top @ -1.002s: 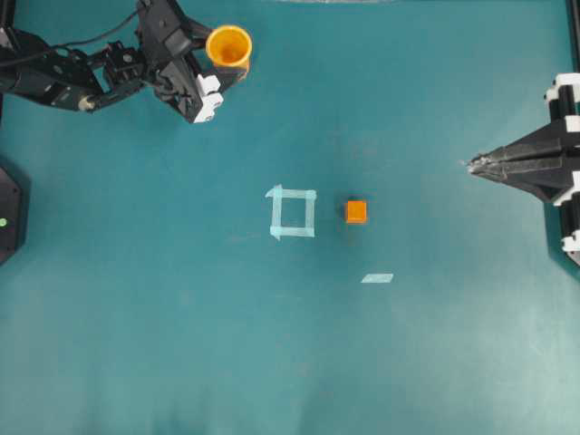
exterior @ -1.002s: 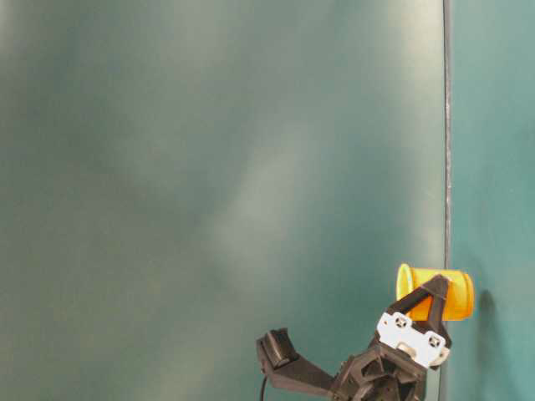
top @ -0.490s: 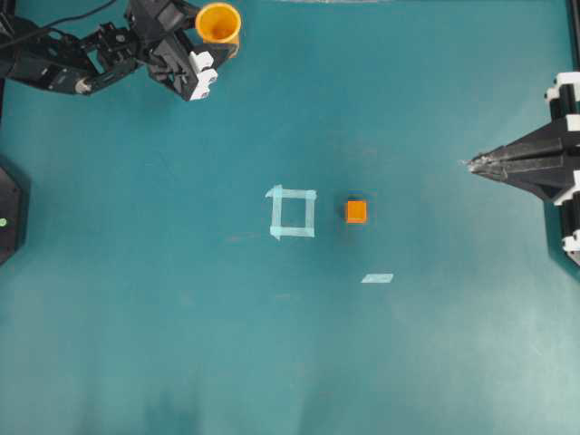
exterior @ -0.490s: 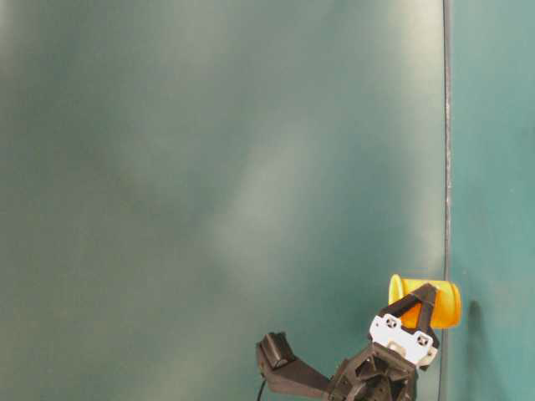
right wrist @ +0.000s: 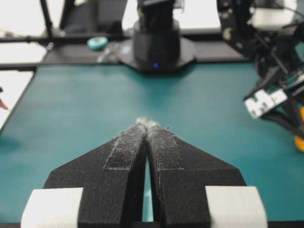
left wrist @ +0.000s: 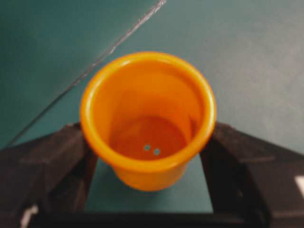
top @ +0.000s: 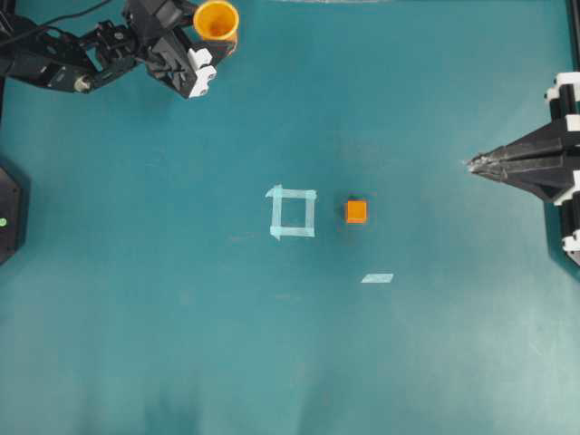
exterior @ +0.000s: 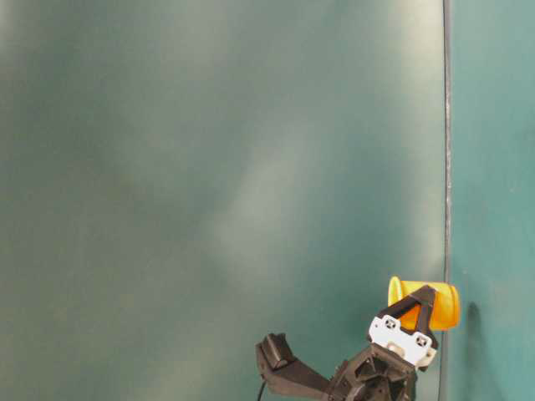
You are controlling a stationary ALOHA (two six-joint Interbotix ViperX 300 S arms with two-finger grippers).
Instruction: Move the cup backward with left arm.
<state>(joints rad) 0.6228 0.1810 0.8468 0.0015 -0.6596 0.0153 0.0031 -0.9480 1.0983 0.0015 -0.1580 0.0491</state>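
- Overhead: cup [top: 216,20] sits at the far edge of the desk [top: 290,344], top left, mouth up. Left gripper [top: 210,43] has it clamped between both fingers, so it's carried, not pushed. Orange cube [top: 356,211] and tape square [top: 292,212] are mid-desk, well apart from the cup. Backward move looks about done; I'd judge only release is left.
- Table-level: cup [exterior: 425,302] pinned by one finger [exterior: 425,307] across its wall, right at the desk's border line.
- Left wrist: fingers [left wrist: 61,156] press on both sides of the cup [left wrist: 148,118], below the rim, which keeps it upright.
- Right wrist: right gripper [right wrist: 146,129] clenched on nothing, parked clear of the work.
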